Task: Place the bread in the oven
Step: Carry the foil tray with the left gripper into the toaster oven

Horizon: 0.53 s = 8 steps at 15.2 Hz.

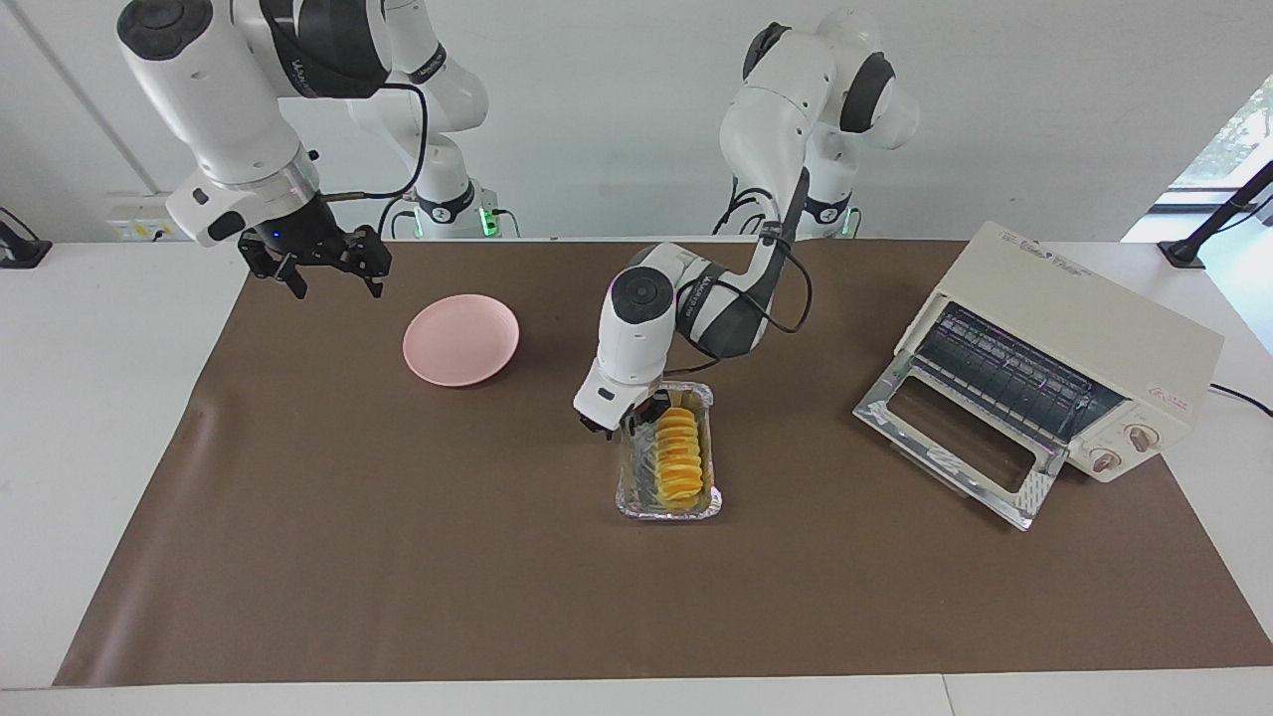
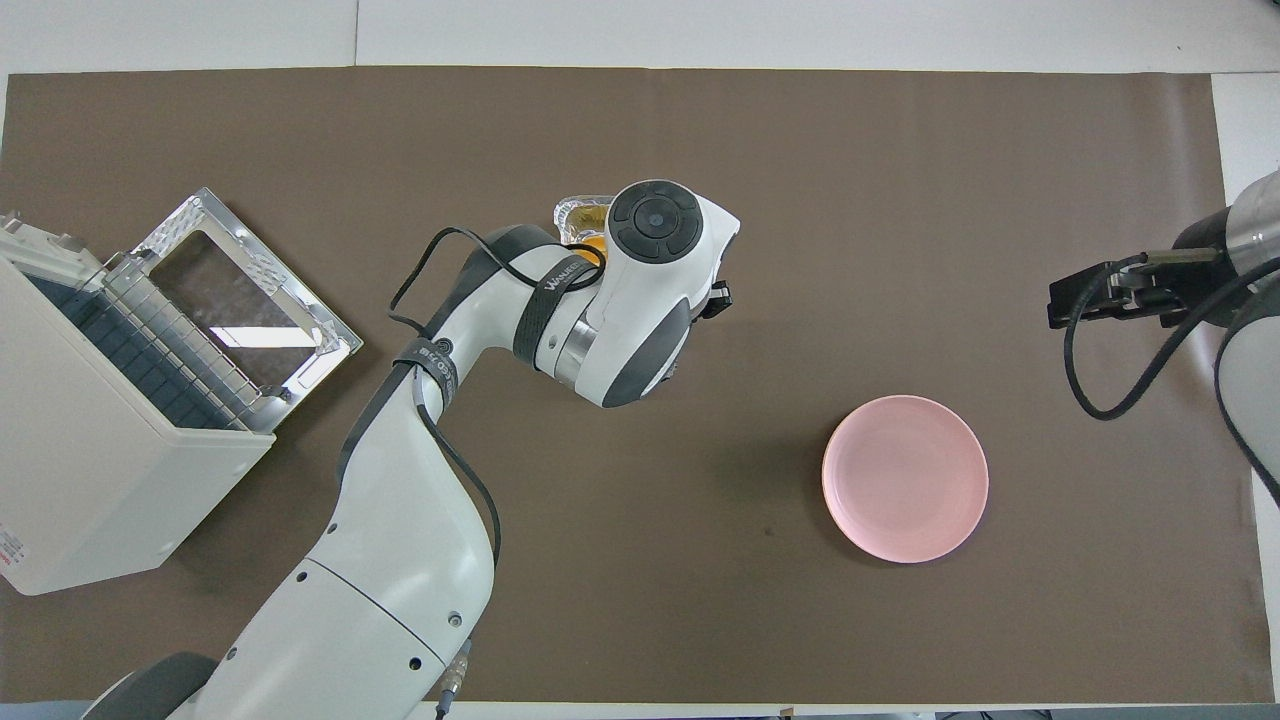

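While brown mat [image 1: 398, 557] covers white table [image 1: 99, 398] | left claw [image 1: 636, 418] at foil tray's rim, grip unclear | right claw [image 1: 323, 261] released

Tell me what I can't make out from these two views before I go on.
- Left gripper fingers at the foil tray's rim: in the overhead view the arm's own wrist covers them; in the facing view, too small to tell grip or contact.
- Foil tray: overhead view shows only a corner, the arm hides the rest.
- Oven: the overhead view's edge cuts off its body; its interior is dark in the facing view.
- Right gripper waits over the brown mat near the pink plate.
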{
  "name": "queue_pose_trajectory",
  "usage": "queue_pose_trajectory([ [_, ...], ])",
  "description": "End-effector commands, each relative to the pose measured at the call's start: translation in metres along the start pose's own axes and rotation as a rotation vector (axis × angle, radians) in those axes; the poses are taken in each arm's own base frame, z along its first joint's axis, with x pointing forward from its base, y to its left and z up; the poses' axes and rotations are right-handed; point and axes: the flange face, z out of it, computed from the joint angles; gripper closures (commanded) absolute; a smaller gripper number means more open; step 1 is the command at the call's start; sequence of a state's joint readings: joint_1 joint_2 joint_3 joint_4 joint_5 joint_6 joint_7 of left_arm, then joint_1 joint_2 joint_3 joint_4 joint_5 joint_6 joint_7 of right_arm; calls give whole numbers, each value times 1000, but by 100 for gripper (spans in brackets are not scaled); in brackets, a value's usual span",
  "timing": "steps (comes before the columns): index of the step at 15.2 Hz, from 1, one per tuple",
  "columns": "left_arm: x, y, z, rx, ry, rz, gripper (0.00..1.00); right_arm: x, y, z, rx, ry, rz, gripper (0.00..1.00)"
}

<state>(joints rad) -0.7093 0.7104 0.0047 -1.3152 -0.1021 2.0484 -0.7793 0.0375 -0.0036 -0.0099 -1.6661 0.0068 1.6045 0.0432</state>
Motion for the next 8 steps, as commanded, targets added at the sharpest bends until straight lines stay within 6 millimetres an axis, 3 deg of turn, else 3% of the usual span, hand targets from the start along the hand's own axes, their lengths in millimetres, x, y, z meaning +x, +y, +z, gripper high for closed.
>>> queue_pose_trajectory([
  [1,1,-6,1,13,12,-16,100,-6,3,-1,-14,-6,-10,0],
  [8,15,-33,-15,87,-36,-68,100,-6,3,-1,-14,-6,-10,0],
])
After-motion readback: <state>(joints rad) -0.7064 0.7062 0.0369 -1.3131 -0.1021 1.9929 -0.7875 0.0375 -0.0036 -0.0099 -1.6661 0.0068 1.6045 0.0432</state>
